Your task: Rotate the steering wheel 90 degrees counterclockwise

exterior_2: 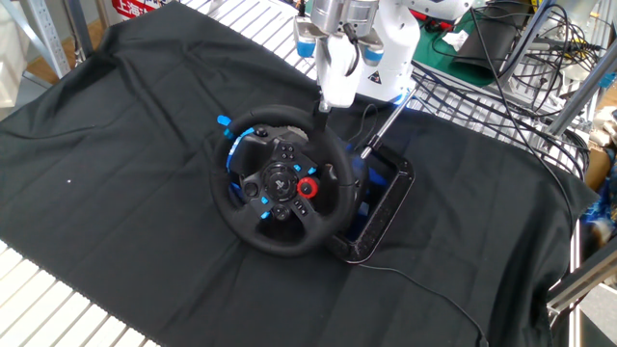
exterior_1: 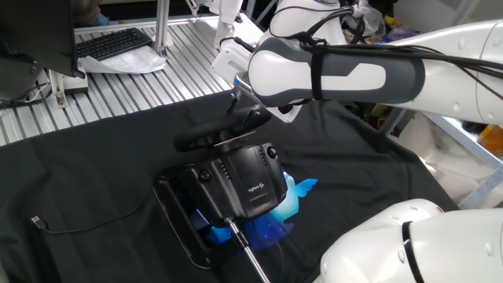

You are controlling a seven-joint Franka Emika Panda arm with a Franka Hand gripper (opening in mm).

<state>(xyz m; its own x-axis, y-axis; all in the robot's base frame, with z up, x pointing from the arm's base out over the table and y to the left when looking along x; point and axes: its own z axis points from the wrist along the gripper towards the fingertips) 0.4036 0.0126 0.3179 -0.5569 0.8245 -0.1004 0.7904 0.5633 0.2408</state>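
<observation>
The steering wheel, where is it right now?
In the other fixed view the steering wheel stands mid-table on the black cloth, with the gripper at its top rim and a black frame to its right.
</observation>
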